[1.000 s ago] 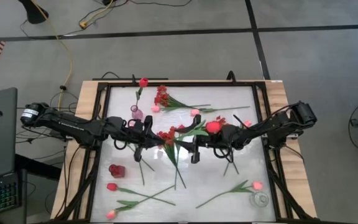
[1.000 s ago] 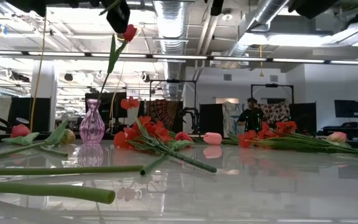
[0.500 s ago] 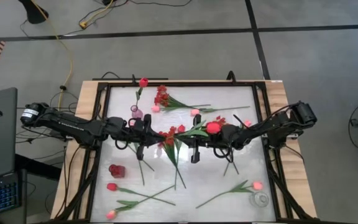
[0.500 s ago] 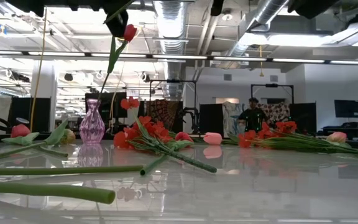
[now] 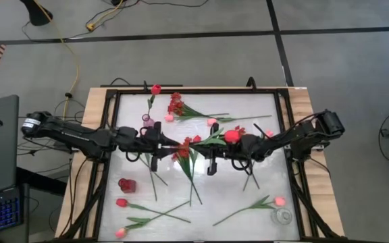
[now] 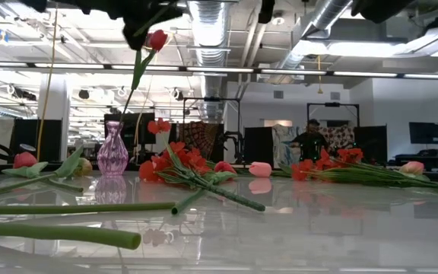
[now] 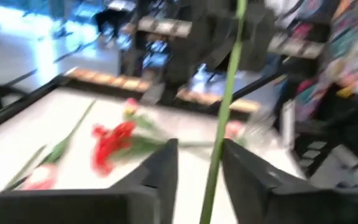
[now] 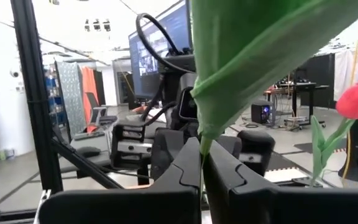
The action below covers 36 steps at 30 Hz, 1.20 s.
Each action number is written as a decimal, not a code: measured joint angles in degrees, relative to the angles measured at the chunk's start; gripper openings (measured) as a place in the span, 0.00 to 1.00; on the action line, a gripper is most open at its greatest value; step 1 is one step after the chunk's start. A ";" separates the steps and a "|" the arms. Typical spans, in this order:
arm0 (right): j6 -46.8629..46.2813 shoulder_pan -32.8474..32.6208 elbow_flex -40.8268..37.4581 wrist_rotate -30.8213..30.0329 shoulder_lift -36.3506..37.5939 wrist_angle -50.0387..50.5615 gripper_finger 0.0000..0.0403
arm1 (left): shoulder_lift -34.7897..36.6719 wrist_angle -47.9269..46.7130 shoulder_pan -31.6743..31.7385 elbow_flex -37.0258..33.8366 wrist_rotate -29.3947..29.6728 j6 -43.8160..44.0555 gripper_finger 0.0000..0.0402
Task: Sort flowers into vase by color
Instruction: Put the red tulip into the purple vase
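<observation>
Above the table (image 5: 269, 111), right hand (image 8: 201, 163) pinched shut on red tulip (image 5: 231, 137) by its green stem; left hand (image 7: 196, 167) facing it, parted around that same stem, fingers (image 7: 163, 163) standing clear either side.

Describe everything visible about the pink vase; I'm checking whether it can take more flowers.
The pink vase looks like clear tinted glass, with a round belly and a narrow, flared neck. It stands upright on the glossy white table, on the left arm's side. One red tulip rises from its neck on a long, leaning green stem. Nothing else touches it.
</observation>
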State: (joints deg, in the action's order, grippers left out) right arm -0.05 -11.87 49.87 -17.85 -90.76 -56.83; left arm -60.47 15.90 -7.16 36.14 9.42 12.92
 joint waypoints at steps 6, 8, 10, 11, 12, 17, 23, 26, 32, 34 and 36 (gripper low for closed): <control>-3.28 3.23 2.20 -0.04 0.13 7.15 0.07 | 6.98 -25.13 -0.16 7.44 7.36 0.71 0.47; -3.39 4.49 5.25 -0.02 -0.34 12.68 0.07 | 9.20 -31.86 -0.64 9.24 9.63 1.18 0.49; -3.26 5.60 8.25 -0.02 -0.48 18.68 0.07 | 11.60 -37.75 -1.33 10.26 12.90 1.24 0.49; -3.12 6.05 9.94 -0.02 -0.73 21.16 0.07 | 12.77 -40.09 -1.57 10.46 14.97 1.18 0.49; -2.94 6.77 11.72 -0.02 -1.62 22.33 0.07 | 14.00 -42.37 -1.69 10.54 17.30 1.10 0.48; -2.83 11.06 19.25 1.68 -5.44 27.50 0.07 | 18.69 -52.58 -1.54 10.58 30.44 4.63 0.45; -2.99 15.86 28.55 8.49 -15.08 31.20 0.07 | 20.43 -59.23 0.18 10.58 34.95 10.73 0.42; -2.97 16.63 34.17 10.23 -18.40 33.97 0.08 | 20.53 -60.78 0.66 10.58 34.80 10.83 0.42; -0.99 17.00 44.68 10.44 -23.30 42.45 0.08 | 20.43 -61.31 0.95 10.58 34.57 10.63 0.41; -0.88 17.36 48.02 10.44 -24.51 44.70 0.08 | 20.42 -61.61 0.94 10.58 34.52 10.48 0.41; -0.52 17.66 50.56 10.45 -25.93 45.59 0.08 | 20.42 -61.62 0.94 10.58 34.57 10.26 0.41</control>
State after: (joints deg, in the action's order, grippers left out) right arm -0.57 5.78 100.43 -7.40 -116.69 -11.23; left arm -40.05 -45.71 -6.22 46.72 43.99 23.18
